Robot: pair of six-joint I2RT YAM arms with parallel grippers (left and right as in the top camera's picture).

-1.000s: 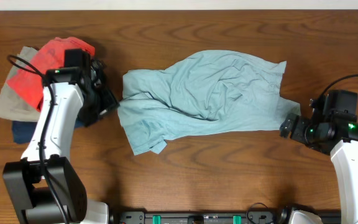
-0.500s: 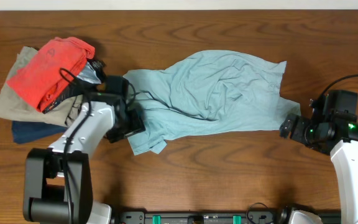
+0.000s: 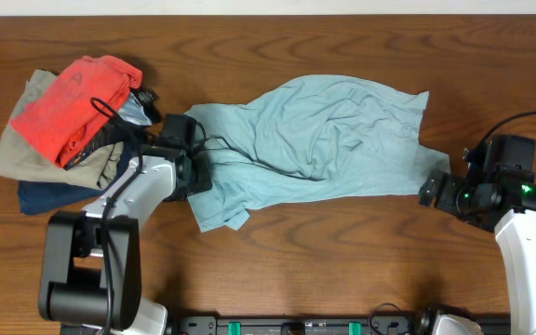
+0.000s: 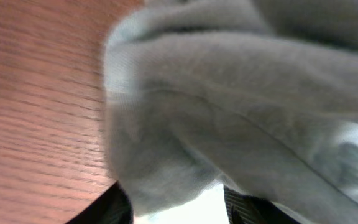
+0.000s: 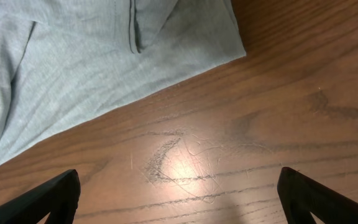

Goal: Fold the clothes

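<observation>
The pale light-blue garment point(image 3: 314, 149) lies spread and wrinkled across the middle of the table. My left gripper point(image 3: 196, 172) is at its left edge. In the left wrist view the cloth point(image 4: 229, 93) fills most of the frame, and the open fingers point(image 4: 173, 199) straddle a fold of it. My right gripper point(image 3: 433, 191) is just off the garment's lower right corner. In the right wrist view it point(image 5: 179, 186) is open wide over bare wood, with the garment's corner point(image 5: 92, 56) ahead of it.
A pile of folded garments sits at the far left: coral-red point(image 3: 77, 102) on top, beige point(image 3: 21, 149) under it, navy point(image 3: 49, 197) at the bottom. A black rail runs along the front.
My left arm has swung right, from beside the folded pile to the garment's left edge. The right arm has not moved.
</observation>
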